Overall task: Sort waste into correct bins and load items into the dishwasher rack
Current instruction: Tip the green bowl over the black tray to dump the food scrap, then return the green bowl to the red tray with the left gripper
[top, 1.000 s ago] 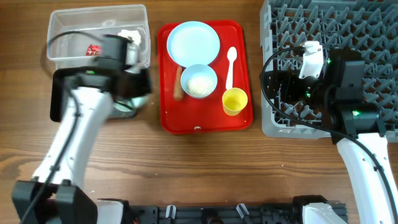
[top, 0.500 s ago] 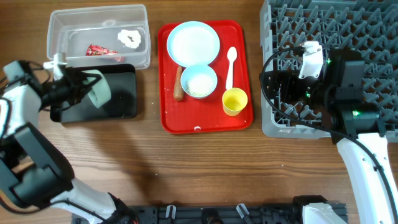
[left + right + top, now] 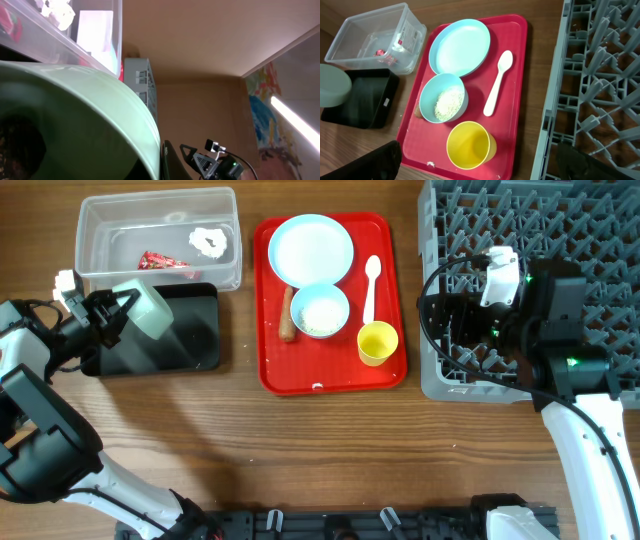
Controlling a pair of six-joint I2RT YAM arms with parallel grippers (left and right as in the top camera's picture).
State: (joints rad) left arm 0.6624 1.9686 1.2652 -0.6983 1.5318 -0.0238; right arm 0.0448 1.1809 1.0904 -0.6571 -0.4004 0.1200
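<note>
Wood grain shows across the counter (image 3: 320, 450), which carries every piece. At its left end the left fingers (image 3: 112, 315) clamp the rim of the mint-green bowl (image 3: 150, 310), holding it tipped on its side above the left part of the black tray (image 3: 195, 340). In the left wrist view the bowl's inner wall fills the lower left of the frame. A dark brown mass (image 3: 17, 147) sits low inside it, probably the food lump, though it is too close and dim to be sure.

Just behind the black tray stands the clear tub (image 3: 92, 220), with the red wrapper (image 3: 160, 262) and the white tissue (image 3: 210, 242) lying in it. The red tray (image 3: 330, 378) holds the pale-blue plate (image 3: 310, 248) at the back. In front of that is the pale-blue bowl (image 3: 319, 311) with rice grains (image 3: 446, 102) in it. The orange stick (image 3: 288, 315) lies against that bowl's left side. The white spoon (image 3: 371, 285) lies to its right, and the yellow cup (image 3: 377, 343) stands upright at the front.

The right fingers (image 3: 440, 320) are spread wide and hold nothing, above the left edge of the grey dishwasher rack (image 3: 560, 220).
</note>
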